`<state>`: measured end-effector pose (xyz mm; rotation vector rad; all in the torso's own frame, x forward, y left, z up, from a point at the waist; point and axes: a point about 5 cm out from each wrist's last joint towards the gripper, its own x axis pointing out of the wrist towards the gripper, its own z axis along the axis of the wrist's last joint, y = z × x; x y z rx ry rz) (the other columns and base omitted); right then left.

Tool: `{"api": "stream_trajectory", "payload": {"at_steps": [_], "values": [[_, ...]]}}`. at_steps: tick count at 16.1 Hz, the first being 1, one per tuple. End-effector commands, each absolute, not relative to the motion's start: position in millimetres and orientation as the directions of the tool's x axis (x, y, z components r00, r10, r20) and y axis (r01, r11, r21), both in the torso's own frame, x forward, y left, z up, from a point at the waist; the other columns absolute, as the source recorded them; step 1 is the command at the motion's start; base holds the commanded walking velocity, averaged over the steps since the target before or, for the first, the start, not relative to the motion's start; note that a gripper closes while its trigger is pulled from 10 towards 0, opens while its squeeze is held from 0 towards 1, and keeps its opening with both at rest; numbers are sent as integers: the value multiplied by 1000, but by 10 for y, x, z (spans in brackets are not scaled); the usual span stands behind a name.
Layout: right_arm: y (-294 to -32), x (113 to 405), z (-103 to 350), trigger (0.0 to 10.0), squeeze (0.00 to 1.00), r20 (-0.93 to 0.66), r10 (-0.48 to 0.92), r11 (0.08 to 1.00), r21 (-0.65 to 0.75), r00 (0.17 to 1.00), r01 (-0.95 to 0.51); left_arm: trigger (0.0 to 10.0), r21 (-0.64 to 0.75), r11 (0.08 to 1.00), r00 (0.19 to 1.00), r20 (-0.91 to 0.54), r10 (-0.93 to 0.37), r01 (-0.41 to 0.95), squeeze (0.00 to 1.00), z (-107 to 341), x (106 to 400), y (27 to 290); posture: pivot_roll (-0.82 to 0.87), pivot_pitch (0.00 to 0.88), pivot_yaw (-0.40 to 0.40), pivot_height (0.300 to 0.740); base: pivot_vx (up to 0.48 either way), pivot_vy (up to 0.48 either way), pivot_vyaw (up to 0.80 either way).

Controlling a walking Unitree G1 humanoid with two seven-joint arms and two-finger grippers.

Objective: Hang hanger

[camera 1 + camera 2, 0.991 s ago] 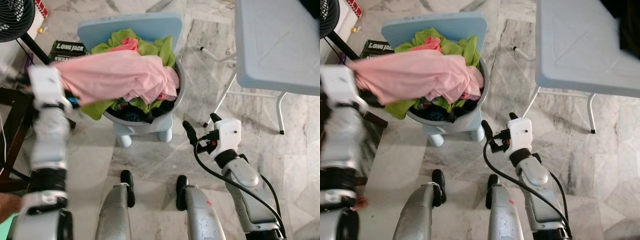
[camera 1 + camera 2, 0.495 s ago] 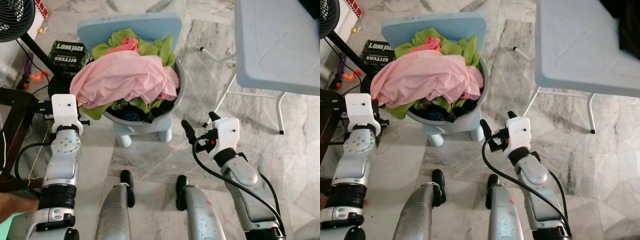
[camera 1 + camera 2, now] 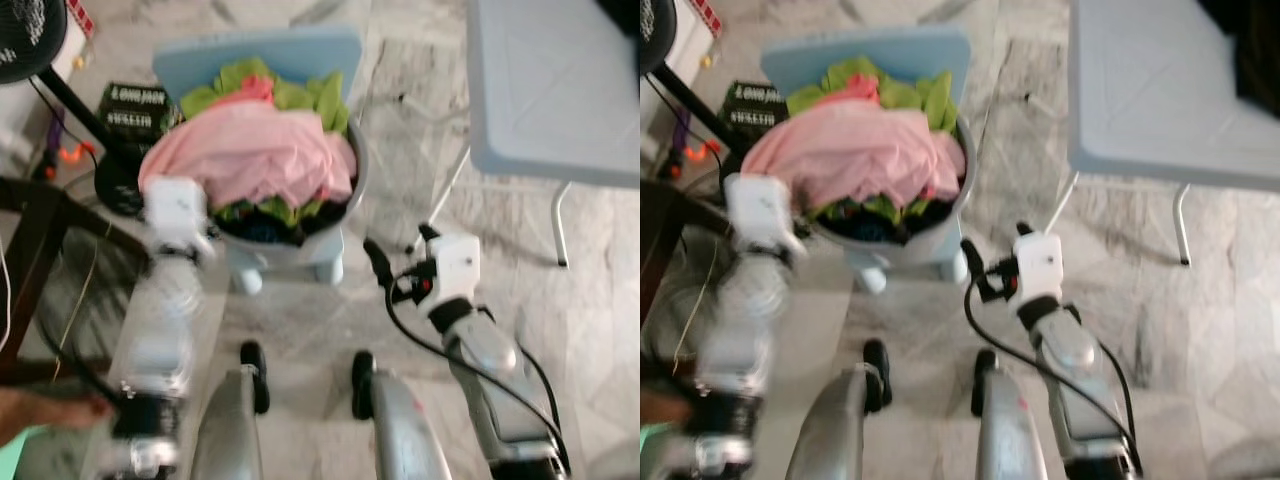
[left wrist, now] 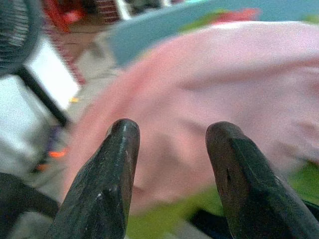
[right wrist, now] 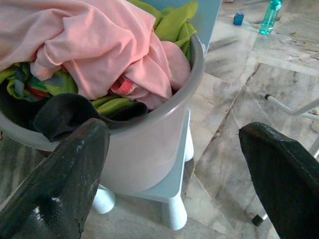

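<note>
Facing a grey laundry tub (image 5: 164, 134) on a pale blue stool (image 3: 300, 262), the robot stands on a marble floor (image 3: 560, 320).

Left hand (image 4: 172, 174): fingers spread, nothing between them, poised just short of the pink garment (image 3: 250, 150) heaped on top of the tub; whether it touches the cloth cannot be told. From the head the left arm is blurred.

Right hand (image 5: 174, 179): fingers wide apart and empty, low beside the tub and stool, clear of both.

Contents of tub: pink garment over green cloth (image 5: 172, 22) and dark clothing (image 5: 70, 112) at the rim.

Hanger: cannot be made out in any view.

Right wrist view adds a teal bottle (image 5: 269, 17) on the floor. Head views add a folding counter (image 3: 550, 90), a fan (image 3: 30, 35), and a dark box (image 3: 135, 108).
</note>
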<state>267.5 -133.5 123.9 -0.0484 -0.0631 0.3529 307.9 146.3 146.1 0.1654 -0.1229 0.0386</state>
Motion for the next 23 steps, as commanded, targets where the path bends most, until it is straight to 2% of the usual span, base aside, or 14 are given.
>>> {"api": "stream_trajectory", "payload": {"at_steps": [1,3,4,7,11,12,13,20,21,23], "values": [[-1338,2635,1149,10000,0,18,341,939,-47,940,-340,10000,161,987,993,106,-44,26,1000,1396,3006,1333,-76,438,-9,740,0,0,0],[-1330,2638,1157,10000,0,21,344,938,-51,939,-343,10000,182,959,974,32,-226,217,1000,1239,2937,1046,-87,440,-10,740,0,0,0],[-1349,2639,1164,10000,0,22,339,940,-56,940,-338,10000,247,932,958,39,-283,266,1000,1239,2940,1018,-87,440,-10,740,0,0,0],[-1385,2617,1148,10000,0,9,323,946,-44,946,-322,10000,283,929,964,45,-262,239,1000,1274,3084,1148,-98,445,-11,740,0,0,0],[-1331,2604,1166,10000,0,12,337,941,-45,941,-337,10000,337,909,969,-44,-245,245,1000,1178,3293,1328,-129,451,-12,740,0,0,0],[-1348,2599,1176,10000,0,13,335,941,-50,942,-334,10000,348,907,971,-43,-236,236,682,1184,3330,1367,-141,458,-18,740,0,0,0],[-1418,2572,1175,10000,0,2,316,948,-50,949,-315,10000,372,897,969,-36,-245,240,0,1208,3430,1408,-154,468,-24,740,0,0,0],[-1484,2374,1188,10000,0,-32,311,949,-38,950,-312,10000,422,873,967,-32,-254,244,0,1218,3652,1364,-231,507,-66,740,0,0,0],[-1484,2369,1197,10000,0,-39,318,946,-50,947,-320,0,414,879,967,-8,-256,236,0,1246,3682,1344,-238,509,-74,740,0,0,0],[-1481,2380,1209,10000,0,-39,322,945,-53,946,-324,0,409,884,968,6,-252,228,0,1268,3698,1334,-234,508,-80,740,0,0,0]]}}
